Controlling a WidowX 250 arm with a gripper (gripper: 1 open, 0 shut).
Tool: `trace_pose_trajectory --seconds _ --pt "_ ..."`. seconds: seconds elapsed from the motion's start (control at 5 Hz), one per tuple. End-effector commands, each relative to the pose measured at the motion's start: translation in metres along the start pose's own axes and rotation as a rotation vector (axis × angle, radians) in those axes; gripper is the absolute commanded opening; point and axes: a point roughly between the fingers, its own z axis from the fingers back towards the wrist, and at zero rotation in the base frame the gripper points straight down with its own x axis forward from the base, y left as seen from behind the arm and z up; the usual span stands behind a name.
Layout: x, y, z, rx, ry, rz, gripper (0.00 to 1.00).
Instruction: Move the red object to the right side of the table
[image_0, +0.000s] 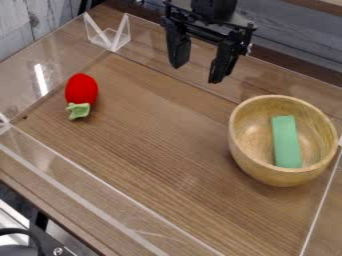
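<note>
The red object (82, 90), a small rounded toy fruit with a green leafy end, lies on the left part of the brown wood-grain table (160, 130). My gripper (198, 58) hangs at the back centre, pointing down, well to the right of the fruit and above the tabletop. Its two black fingers (177, 48) stand apart, open, with nothing between them.
A round light-wood bowl (257, 155) sits at the right, holding a green rectangular block (285, 141). Low clear acrylic walls (54, 165) border the tabletop, with a folded clear piece (110, 35) at the back left.
</note>
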Motion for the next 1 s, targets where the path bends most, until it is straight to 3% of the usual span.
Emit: trace_pose_trajectory --seconds 0.0,0.2,0.6,0.8 --pt "-0.009 0.002 -0.007 0.002 0.026 -0.009 1.00" --pt "-0.012 0.036 -0.008 0.012 0.010 0.037 1.00" --pt "-0.023 0.127 -0.006 0.037 -0.049 0.150 1.00" --pt "-0.022 0.160 -0.015 0.053 -0.067 0.253 1.00"
